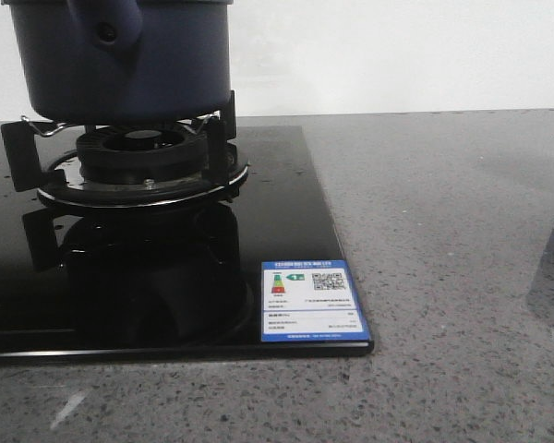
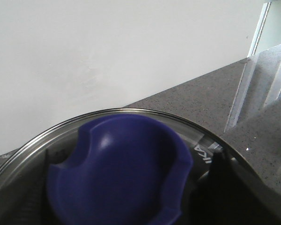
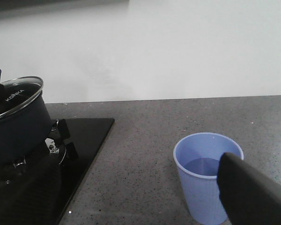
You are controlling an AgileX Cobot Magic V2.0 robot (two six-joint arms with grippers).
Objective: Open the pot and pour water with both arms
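The dark navy pot (image 1: 120,65) stands on the gas burner (image 1: 143,157), its stubby pierced handle (image 1: 106,28) facing me. It also shows in the right wrist view (image 3: 18,126) with its glass lid (image 3: 16,96) on. In the left wrist view the lid's blue knob (image 2: 122,173) fills the frame inside the silvery rim (image 2: 131,111). My left gripper (image 2: 122,206) straddles the knob, open, with a gap beside the dark finger (image 2: 222,187). My right gripper (image 3: 140,206) is open, and its finger (image 3: 253,192) is just in front of the light-blue cup (image 3: 196,187), which holds water. Neither gripper shows in the front view.
The black glass hob (image 1: 166,295) lies on the grey speckled counter (image 1: 443,231), with a blue energy label (image 1: 309,300) at its front right corner. A white wall runs along the back. The cup stands on the counter to the right of the hob.
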